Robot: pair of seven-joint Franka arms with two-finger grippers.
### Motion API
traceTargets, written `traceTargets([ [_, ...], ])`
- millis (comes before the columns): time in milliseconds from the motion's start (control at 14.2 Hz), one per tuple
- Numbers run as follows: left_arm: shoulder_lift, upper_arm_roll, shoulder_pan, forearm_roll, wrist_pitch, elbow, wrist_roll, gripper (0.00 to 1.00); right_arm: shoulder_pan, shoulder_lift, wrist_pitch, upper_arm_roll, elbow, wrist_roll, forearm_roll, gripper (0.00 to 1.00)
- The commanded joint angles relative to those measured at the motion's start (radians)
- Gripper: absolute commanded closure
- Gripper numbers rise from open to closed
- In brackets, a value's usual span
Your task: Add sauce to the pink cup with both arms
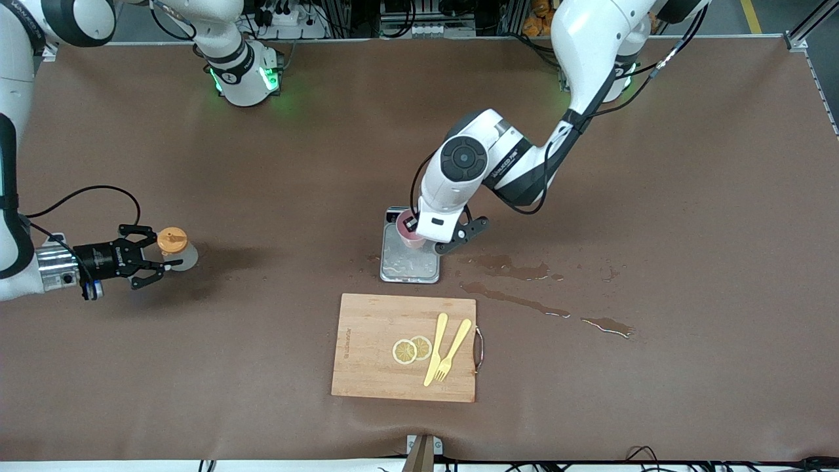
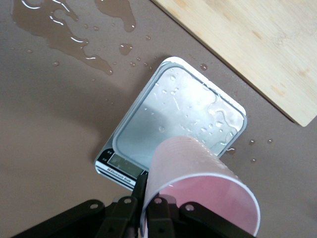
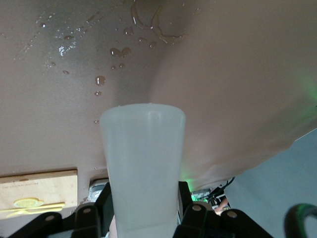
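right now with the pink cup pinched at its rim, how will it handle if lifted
The pink cup looks thin and translucent, so it probably flexes where the left gripper pinches its rim. It appears empty, so likely very light. Water beads on the scale beneath it suggest its base may be wet and could slide when set down.

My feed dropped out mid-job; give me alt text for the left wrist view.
The left gripper pinches the rim of the pink cup, held tilted over a wet kitchen scale. Puddles spread on the brown table, and a wooden cutting board lies beside the scale.
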Motion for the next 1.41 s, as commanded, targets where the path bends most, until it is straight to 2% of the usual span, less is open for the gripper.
traceTargets([
  [0,0.045,0.012,-0.023,0.031,0.035,0.047,-0.049,1.00,0.042,-0.045,0.026,-0.007,-0.007,0.101,-0.051,0.45],
  [212,0.077,0.028,-0.034,0.055,0.098,0.047,-0.057,1.00,0.093,-0.081,0.065,-0.005,-0.009,0.168,-0.108,0.45],
  [635,0.096,0.078,-0.082,0.057,0.143,0.048,-0.068,1.00,0.136,-0.095,0.077,-0.008,-0.007,0.242,-0.126,0.45],
  [706,0.096,0.078,-0.083,0.056,0.155,0.049,-0.068,0.91,0.147,-0.104,0.085,-0.007,-0.007,0.257,-0.148,0.45],
  [776,0.096,0.078,-0.082,0.054,0.164,0.049,-0.068,0.54,0.161,-0.108,0.092,-0.004,-0.007,0.285,-0.180,0.45],
  [847,0.096,0.078,-0.082,0.057,0.166,0.049,-0.063,0.01,0.179,-0.111,0.105,-0.004,-0.007,0.311,-0.197,0.45],
  [1340,0.084,0.084,-0.083,0.095,0.164,0.047,-0.060,0.00,0.266,-0.120,0.123,-0.005,0.022,0.469,-0.225,0.45],
])
